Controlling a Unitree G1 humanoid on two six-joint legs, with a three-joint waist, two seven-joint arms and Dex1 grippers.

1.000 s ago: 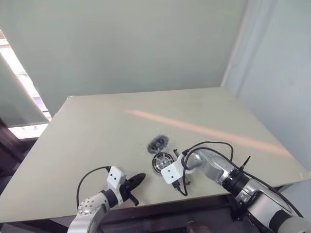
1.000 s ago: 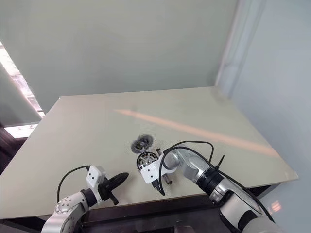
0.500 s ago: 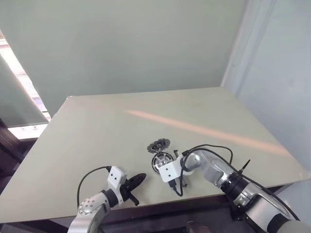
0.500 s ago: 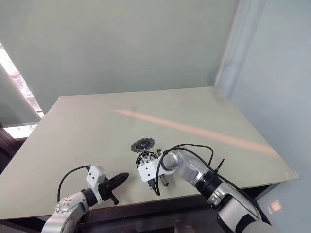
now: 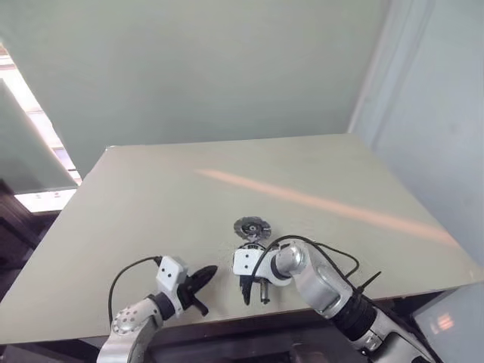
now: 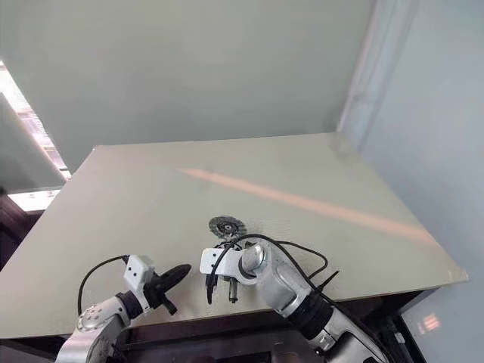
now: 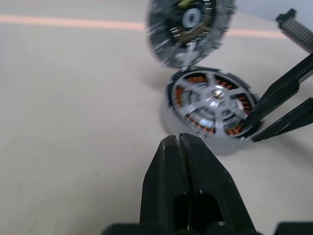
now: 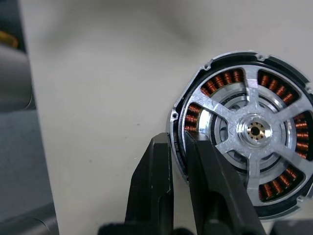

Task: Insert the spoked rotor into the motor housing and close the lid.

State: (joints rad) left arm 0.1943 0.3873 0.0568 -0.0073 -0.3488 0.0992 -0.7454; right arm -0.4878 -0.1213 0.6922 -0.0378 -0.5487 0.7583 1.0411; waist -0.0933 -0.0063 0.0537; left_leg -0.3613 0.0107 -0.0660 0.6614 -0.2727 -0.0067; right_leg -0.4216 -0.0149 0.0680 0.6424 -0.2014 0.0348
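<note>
The motor housing (image 8: pixel 244 132), ringed with copper coils, lies on the table with the silver spoked rotor (image 8: pixel 255 130) seated in it. My right gripper (image 8: pixel 178 143) is shut on the housing's near rim, one finger inside and one outside. From the left wrist view the housing (image 7: pixel 211 105) shows with those fingers (image 7: pixel 274 100) reaching it from the side. The grey ribbed lid (image 5: pixel 250 227) stands tilted up just beyond, joined to the housing at its far edge. My left gripper (image 5: pixel 204 274) is shut and empty, short of the housing near the table's front edge.
The beige table (image 5: pixel 151 204) stretches wide to the back and both sides. Its front edge (image 5: pixel 219 321) runs close behind both hands. A black cable (image 5: pixel 325 253) loops over my right forearm.
My right hand has rolled and shifted left and back over the housing, which it now hides in the head views. The lid, blurred a second ago, is still. The left gripper has barely moved.
</note>
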